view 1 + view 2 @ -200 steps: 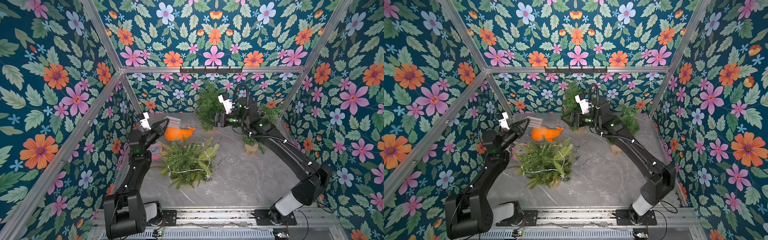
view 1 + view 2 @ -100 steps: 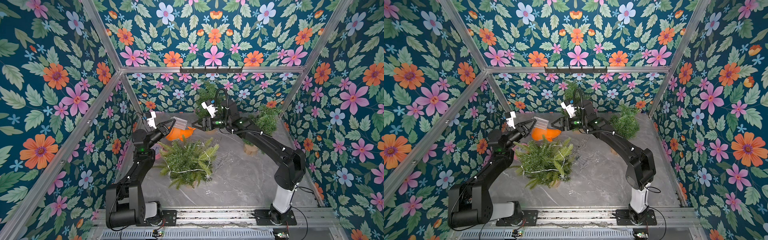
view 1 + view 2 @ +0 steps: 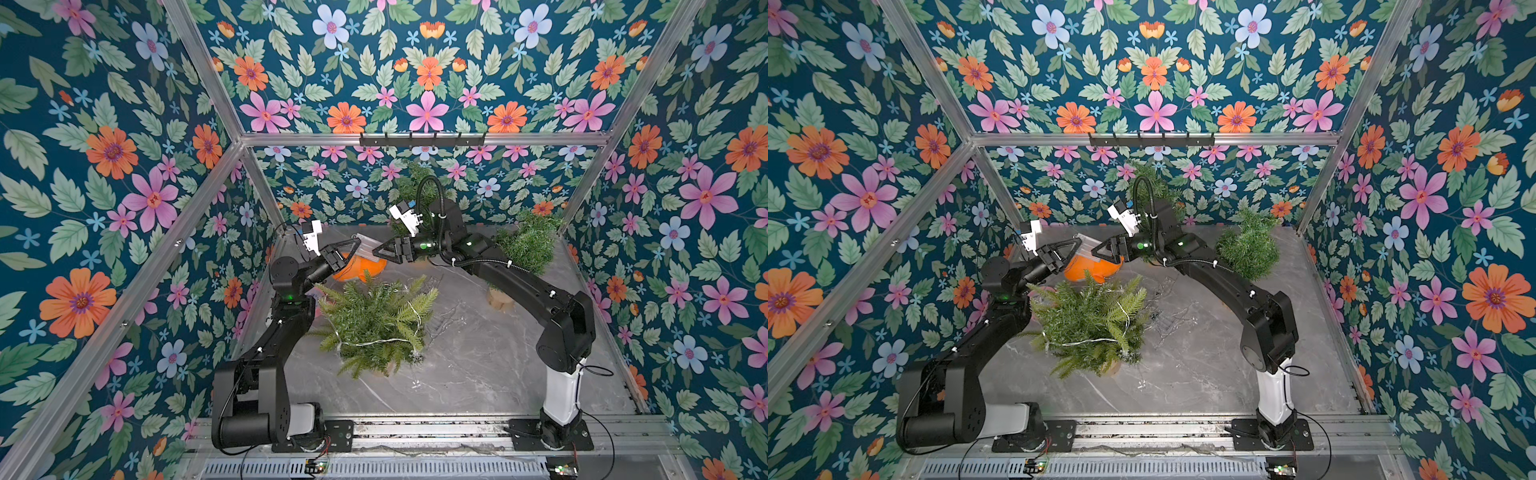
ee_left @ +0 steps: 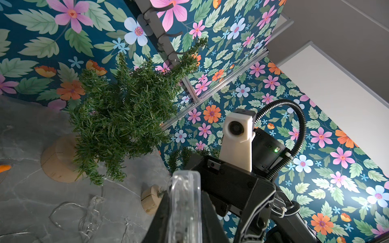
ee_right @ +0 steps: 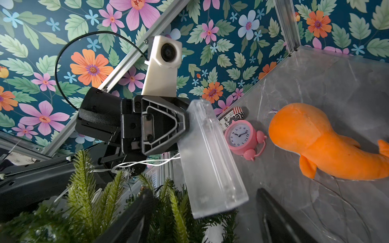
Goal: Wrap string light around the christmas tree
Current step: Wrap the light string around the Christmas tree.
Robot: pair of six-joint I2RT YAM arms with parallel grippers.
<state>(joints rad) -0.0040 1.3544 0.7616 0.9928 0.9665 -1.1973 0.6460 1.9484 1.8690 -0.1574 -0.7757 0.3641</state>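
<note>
Right arm swung in | left jaws clamp clear box | right jaws parted around it

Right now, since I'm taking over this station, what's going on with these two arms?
The left claw is shut on a clear plastic box, held up just beyond the Christmas tree. The right claw is open and lined up on the box's free end, not gripping it; likely a handover. The string light drapes only part of the tree, so wrapping is unfinished.
</note>
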